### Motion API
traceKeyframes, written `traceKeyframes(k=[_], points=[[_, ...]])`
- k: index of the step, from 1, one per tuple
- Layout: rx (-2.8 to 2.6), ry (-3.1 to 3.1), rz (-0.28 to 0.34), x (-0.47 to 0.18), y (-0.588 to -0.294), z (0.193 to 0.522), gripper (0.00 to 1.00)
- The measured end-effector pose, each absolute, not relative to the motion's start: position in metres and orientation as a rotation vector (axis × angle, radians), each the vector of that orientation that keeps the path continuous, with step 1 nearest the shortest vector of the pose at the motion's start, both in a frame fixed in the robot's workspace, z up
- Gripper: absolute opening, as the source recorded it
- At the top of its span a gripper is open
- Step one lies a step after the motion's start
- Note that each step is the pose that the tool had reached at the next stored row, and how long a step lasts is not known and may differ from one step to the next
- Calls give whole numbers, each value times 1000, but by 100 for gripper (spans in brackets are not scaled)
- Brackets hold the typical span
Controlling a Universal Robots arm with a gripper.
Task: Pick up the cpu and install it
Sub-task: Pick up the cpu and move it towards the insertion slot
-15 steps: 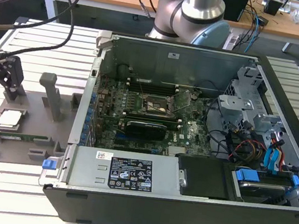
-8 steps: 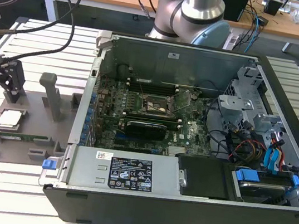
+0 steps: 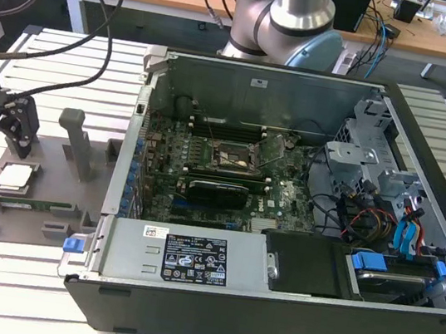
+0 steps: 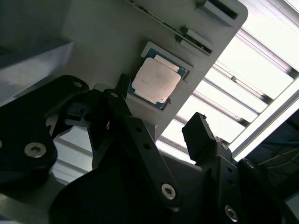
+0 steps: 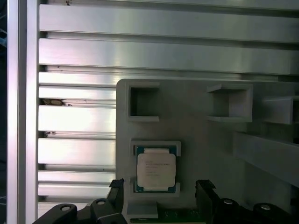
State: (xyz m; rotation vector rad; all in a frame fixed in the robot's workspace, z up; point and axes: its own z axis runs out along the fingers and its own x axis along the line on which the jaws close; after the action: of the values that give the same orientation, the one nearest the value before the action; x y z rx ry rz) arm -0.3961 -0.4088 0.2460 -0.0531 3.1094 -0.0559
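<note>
- gripper hovers just above the cpu, jaws spread wide, nothing held
- cpu lies flat in its square pocket of the grey tray, silver lid up; in both wrist views it sits in line with the gap between the jaws
- print on the cpu lid too small to read
- tray rests on the slatted counter, at the exterior view's left of the open pc case
- black-and-white label on the case's near panel, text not legible
- socket on the board inside, well apart from the cpu
</note>
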Motion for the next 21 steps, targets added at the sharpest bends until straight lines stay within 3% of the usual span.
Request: traceKeyframes(k=[21], points=[[-53,3109,-56,-396,-409,212,72]])
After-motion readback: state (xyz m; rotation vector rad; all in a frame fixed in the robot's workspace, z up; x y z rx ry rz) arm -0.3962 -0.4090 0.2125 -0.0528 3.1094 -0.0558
